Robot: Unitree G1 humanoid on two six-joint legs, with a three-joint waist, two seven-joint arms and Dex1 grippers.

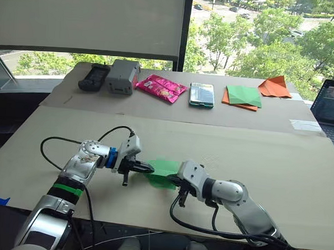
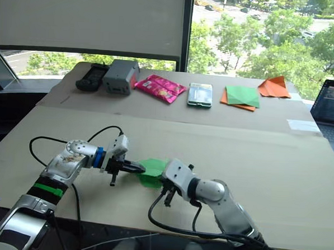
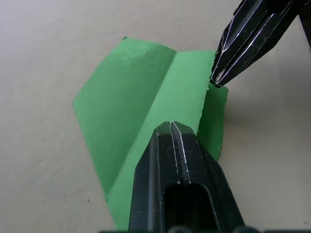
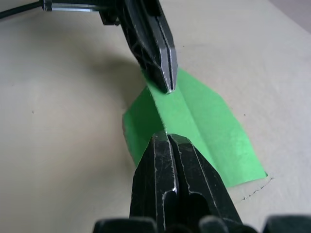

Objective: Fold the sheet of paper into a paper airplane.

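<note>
Green paper, the sheet of paper (image 3: 146, 102), lies on the near middle of the table (image 1: 277, 164), already folded into a creased wedge with a raised ridge (wings and final shaping look left to do). My left gripper (image 3: 171, 127) and right gripper (image 4: 166, 137) reach inward from either side, each with its fingers pressed together, the right pinching the ridge, the left against the paper.

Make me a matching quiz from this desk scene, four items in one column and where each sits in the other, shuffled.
Items:
1. sheet of paper
2. pink packet
3. orange paper plane
4. grey box

Places:
A. far strip, right end, near the laptop
B. between the left gripper and right gripper
C. far strip, beside the black device
D. far strip, between the grey box and the clear-lidded plastic case

Pairs: 1-B, 2-D, 3-A, 4-C
</note>
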